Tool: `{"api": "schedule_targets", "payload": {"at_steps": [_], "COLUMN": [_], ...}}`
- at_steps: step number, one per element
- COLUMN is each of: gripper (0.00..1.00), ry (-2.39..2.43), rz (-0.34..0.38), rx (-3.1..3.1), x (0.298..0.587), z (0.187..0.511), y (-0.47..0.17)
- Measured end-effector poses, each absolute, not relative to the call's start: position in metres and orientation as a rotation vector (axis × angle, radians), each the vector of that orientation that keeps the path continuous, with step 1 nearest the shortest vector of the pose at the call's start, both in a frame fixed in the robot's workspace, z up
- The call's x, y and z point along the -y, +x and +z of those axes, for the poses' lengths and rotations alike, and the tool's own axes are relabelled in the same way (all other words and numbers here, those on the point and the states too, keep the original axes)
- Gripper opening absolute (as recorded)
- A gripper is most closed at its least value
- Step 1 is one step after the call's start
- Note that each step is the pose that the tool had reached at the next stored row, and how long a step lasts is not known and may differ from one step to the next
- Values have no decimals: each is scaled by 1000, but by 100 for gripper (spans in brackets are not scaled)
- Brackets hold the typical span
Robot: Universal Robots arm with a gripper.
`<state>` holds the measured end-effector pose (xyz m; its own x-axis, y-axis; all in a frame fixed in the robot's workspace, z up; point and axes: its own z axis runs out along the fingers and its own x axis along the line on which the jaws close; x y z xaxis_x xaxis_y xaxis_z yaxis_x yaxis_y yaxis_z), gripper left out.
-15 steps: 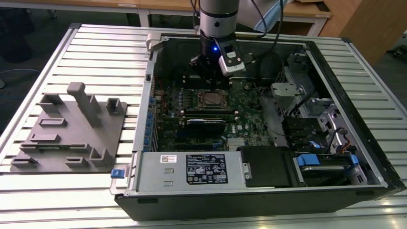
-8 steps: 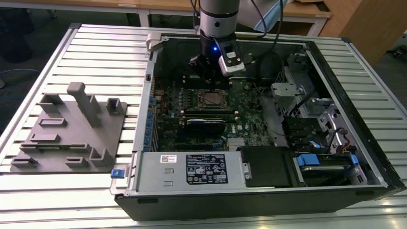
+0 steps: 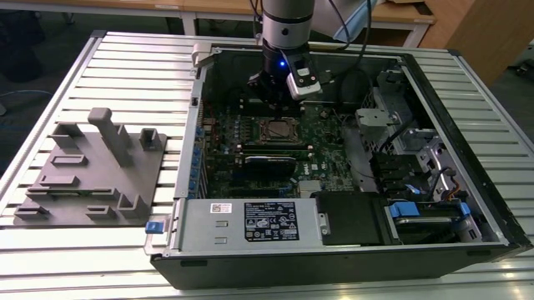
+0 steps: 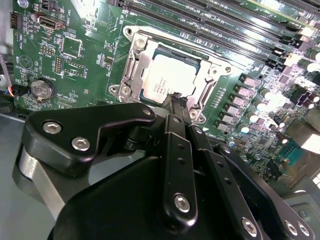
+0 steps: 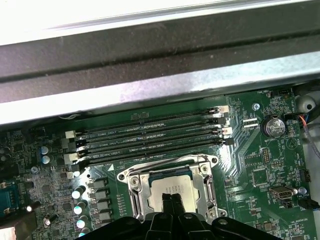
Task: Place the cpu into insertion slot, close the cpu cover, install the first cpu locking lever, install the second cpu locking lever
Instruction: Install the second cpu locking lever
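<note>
The cpu (image 4: pixel 167 77) lies flat in the insertion slot (image 3: pixel 262 130) on the green board, its silver-grey top showing through the window of the cpu cover (image 4: pixel 136 65). The cover lies down around the chip. My gripper (image 4: pixel 176 98) hangs just over the chip's edge with its black fingers pressed together and nothing between them. In the first wrist view the fingertips (image 5: pixel 167 199) overlap the cpu (image 5: pixel 170 186), with the cover (image 5: pixel 138 194) framing it. In the exterior view the gripper (image 3: pixel 279 114) stands right above the cpu (image 3: pixel 281 130) inside the open computer case.
Long memory slots (image 5: pixel 150 137) run beside the socket, with a coin battery (image 5: pixel 274 126) further off. The case wall (image 5: pixel 160 75) rises close behind. A black card (image 3: pixel 271 164), the power supply (image 3: pixel 250 220) and drive bays (image 3: pixel 417 169) crowd the case. A grey fixture tray (image 3: pixel 87 172) sits on the exterior view's left.
</note>
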<state>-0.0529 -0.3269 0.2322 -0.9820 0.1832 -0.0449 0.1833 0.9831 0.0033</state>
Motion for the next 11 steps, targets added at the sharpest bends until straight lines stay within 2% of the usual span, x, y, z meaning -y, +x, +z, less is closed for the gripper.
{"api": "schedule_targets", "payload": {"at_steps": [11], "gripper": [10], "ry": [285], "rz": [2], "rx": [-3084], "x": [333], "z": [232], "y": [-52]}}
